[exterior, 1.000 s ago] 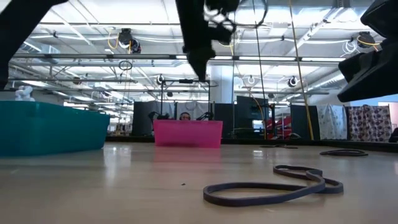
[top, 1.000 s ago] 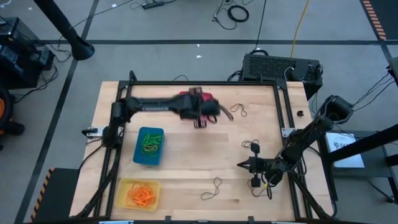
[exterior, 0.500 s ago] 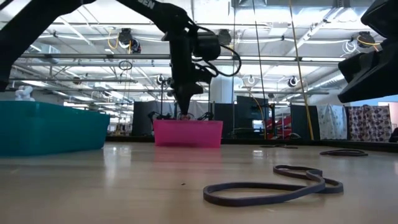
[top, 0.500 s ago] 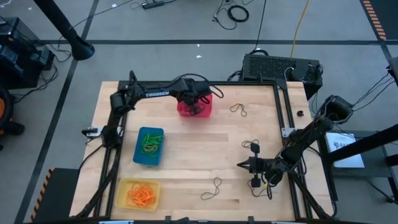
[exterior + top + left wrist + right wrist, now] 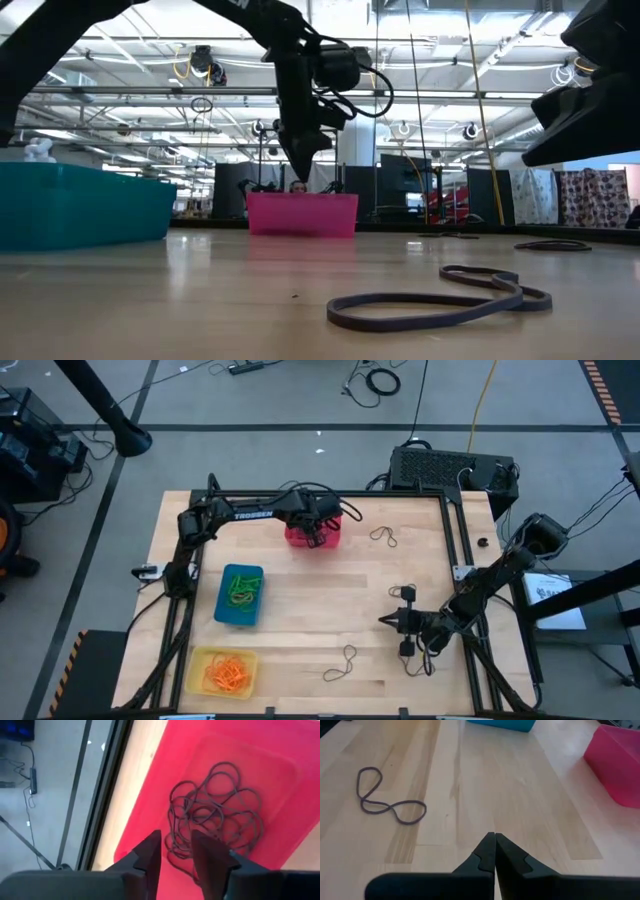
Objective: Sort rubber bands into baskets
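Left gripper [image 5: 175, 847] hangs over the red basket [image 5: 280, 785] (dark bands [image 5: 215, 810] inside), fingers parted, empty; right gripper [image 5: 494, 840] closed, empty.

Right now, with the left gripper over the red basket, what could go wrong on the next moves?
1. The left gripper hangs open over the tangle of dark rubber bands in the red plastic basket; dipping could snag a band and lift it back out.
2. Dark bands remain on the wooden table: one near the front edge, one by the back rail. Thin, flat loops could slip a pinch.
3. The right gripper, shut, must open before grasping.
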